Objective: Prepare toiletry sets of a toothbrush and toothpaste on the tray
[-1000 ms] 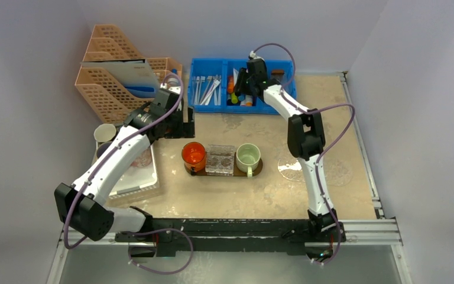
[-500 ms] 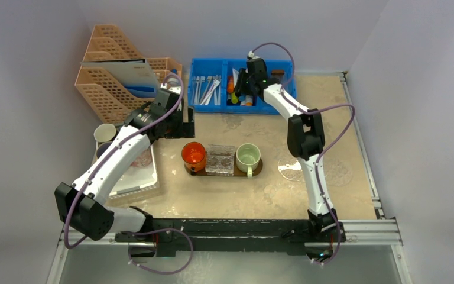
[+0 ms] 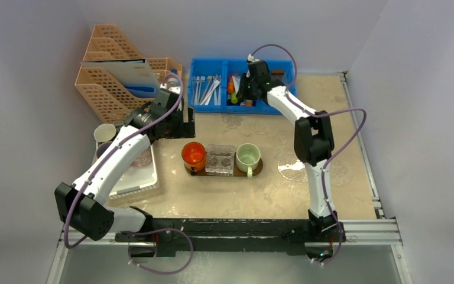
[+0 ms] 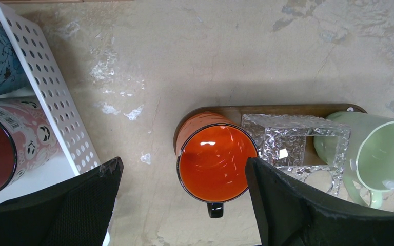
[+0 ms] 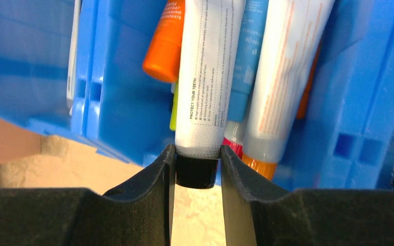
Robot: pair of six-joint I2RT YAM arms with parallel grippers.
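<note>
Toothpaste tube (image 5: pixel 205 77) lies in the blue bin (image 5: pixel 123 102) at twelve o'clock on the tabletop (image 3: pixel 260 195); I see my right fingers (image 5: pixel 154 177) pinching its black cap (image 5: pixel 196 173). Left fingers (image 4: pixel 292 205) gape wide above the wooden tray (image 4: pixel 287 108).

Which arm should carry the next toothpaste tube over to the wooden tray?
Right. Its hand is in the blue bin with both fingers against the black-capped end of a white tube. The left hand hangs open and empty above the orange cup on the tray, away from the bin.
</note>
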